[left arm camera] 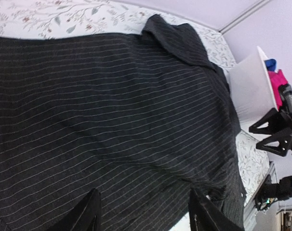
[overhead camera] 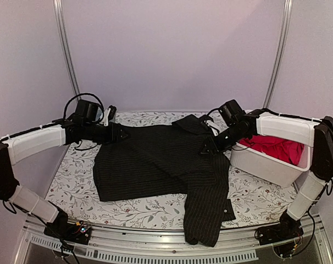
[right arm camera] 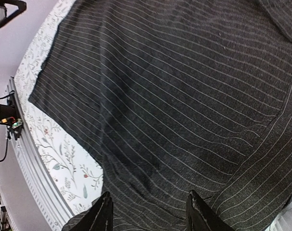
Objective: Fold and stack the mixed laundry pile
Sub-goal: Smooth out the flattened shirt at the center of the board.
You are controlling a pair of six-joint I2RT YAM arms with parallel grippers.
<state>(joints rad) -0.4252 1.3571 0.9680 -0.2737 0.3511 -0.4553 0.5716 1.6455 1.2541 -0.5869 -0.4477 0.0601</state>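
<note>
Black pinstriped shirt [overhead camera: 161, 159] lies spread. Its sleeve [overhead camera: 205, 220] overhangs the table [overhead camera: 73, 187] at the near edge, and that weight could drag it off. Left gripper [left arm camera: 145, 192] and right gripper [right arm camera: 150, 194] gape wide — empty.

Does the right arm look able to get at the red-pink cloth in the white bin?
Probably yes. The red-pink cloth lies uncovered in the open-topped white bin, just beside the right arm; the right hand is open over the pinstriped shirt. Nothing blocks the way.

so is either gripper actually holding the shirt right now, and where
Nothing is held. The left gripper and right gripper both stand open over the black pinstriped shirt, with no cloth pinched.
</note>
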